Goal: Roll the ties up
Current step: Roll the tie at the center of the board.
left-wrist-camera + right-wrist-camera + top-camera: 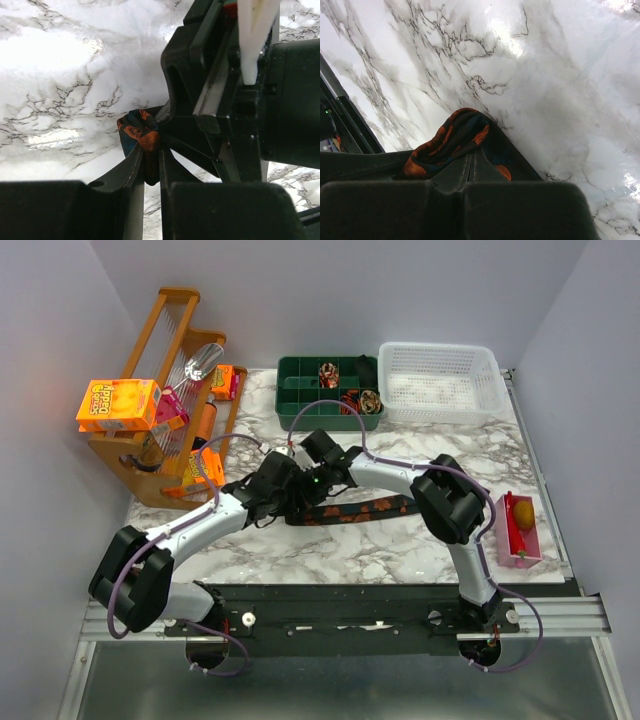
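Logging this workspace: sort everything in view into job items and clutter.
Job: flat tie, pinched by left gripper and right gripper; rolled ties in green divided tray.
Clutter: white basket, wooden rack, orange box, pink tray.

the tie [455, 142] is matt woven cloth. the marble-patterned table top [400, 550] is smooth and glossy, throwing glare. the left gripper [151, 155] is matt black plastic. the rack [112, 452] is varnished wood, and the basket [440, 410] is white plastic mesh.
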`<control>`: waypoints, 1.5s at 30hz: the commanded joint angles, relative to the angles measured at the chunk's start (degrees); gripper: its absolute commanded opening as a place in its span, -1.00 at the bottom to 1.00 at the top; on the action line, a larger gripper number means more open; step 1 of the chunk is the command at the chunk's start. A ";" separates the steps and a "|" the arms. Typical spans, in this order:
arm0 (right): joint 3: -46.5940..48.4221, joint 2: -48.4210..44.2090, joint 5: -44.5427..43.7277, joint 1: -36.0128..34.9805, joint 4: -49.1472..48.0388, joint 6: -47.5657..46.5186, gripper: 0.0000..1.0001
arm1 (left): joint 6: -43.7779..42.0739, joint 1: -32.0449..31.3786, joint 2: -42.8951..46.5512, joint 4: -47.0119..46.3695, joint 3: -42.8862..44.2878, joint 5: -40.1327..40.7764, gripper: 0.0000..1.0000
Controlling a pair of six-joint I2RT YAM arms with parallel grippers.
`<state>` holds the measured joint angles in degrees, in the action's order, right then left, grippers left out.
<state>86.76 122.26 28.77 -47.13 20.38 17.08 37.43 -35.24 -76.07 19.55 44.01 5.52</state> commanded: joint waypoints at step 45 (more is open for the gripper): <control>-4.23 -8.96 -2.76 6.27 -0.52 -0.91 -0.99 | -1.31 -3.78 -4.43 26.24 8.37 25.15 -0.67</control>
<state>83.90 115.55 27.88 -41.12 18.41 17.63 36.23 -37.54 -78.11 45.41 51.81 28.18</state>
